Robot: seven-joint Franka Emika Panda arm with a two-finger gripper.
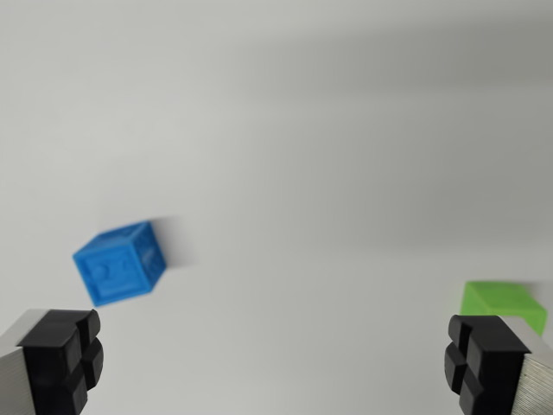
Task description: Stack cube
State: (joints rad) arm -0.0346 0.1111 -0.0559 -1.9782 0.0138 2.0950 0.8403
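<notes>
Black-padded fingers (60,359) of the gripper (272,363) stand spread wide at the lower corners of the wrist view, holding nothing. Between and beyond them, toward the wrist view's left, a blue cube (121,264) sits tilted on the white table (328,173). A green cube (501,303) peeks just behind the right finger.

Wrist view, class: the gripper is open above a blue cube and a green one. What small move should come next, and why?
Probably shift toward the wrist view's left to centre the open gripper over the blue cube. That cube lies beyond the left finger, not between the fingers; the green cube is partly hidden behind the right one.
</notes>
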